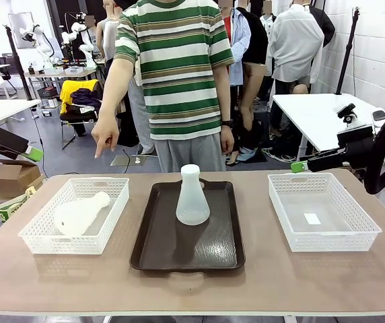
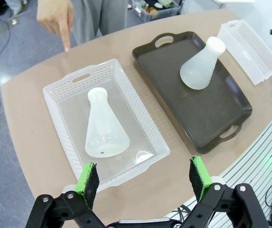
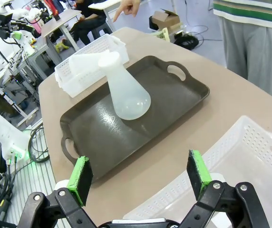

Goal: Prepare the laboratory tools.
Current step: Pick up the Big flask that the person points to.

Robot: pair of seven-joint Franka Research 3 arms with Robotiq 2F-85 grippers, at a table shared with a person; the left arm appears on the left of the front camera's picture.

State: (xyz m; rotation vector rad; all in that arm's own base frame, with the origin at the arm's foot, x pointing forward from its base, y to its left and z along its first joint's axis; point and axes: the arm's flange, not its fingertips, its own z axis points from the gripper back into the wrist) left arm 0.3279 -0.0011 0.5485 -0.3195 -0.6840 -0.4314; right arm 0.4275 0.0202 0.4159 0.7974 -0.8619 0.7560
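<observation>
A: Where are the flasks?

B: One flask [image 1: 192,196] stands upright on the tray [image 1: 157,250], mid-counter [image 1: 260,289]. The other flask [image 2: 105,126] lies on its side in the left basket [image 2: 145,128], neck toward the far end.

A: Which step is this, then?

B: Fetching that second one, I judge (the person's hand [image 1: 105,138] points down just beyond that basket, which fits). The left jaws hang open above the basket's near rim, holding nothing. The right jaws are open and empty too, over the right basket [image 3: 250,142].

A: And the next move?

B: The left arm should drop into the basket and straddle the other flask across its narrower part. Then it closes, lifts clear of the walls and stands it on the tray beside the first.
</observation>
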